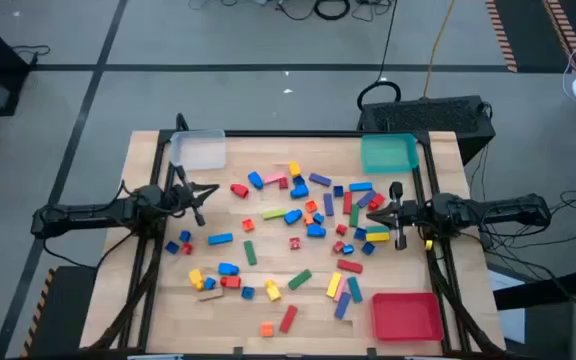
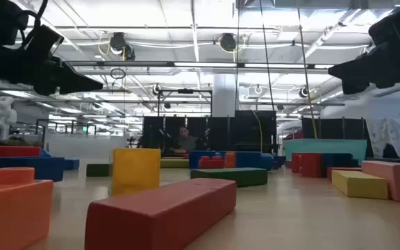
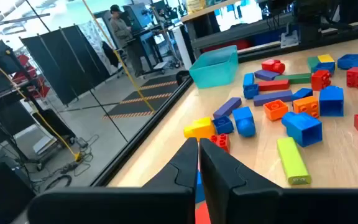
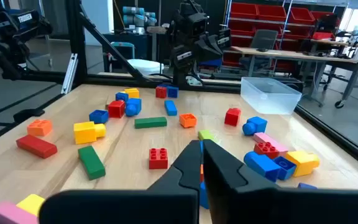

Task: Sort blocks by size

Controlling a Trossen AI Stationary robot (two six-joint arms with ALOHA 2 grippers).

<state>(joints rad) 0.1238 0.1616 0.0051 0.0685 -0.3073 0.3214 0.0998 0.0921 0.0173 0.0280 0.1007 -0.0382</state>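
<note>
Tools left (image 1: 200,195) and right (image 1: 378,210) pinched empty — bright mixed-size blocks (image 1: 290,215) lie scattered.

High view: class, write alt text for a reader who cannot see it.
Dozens of coloured blocks lie scattered across a wooden table, with clear, teal and red trays near its corners. Both arms reach in from the sides, left gripper and right gripper shut.

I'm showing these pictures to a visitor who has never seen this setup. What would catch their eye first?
Most striking is the bright scatter of blocks in many colours, spread across the middle of the wooden table. Three trays sit near its corners: a clear tray and a teal tray at the far edge, a red tray at the near right. The left hand and right hand hang shut above each side.
</note>
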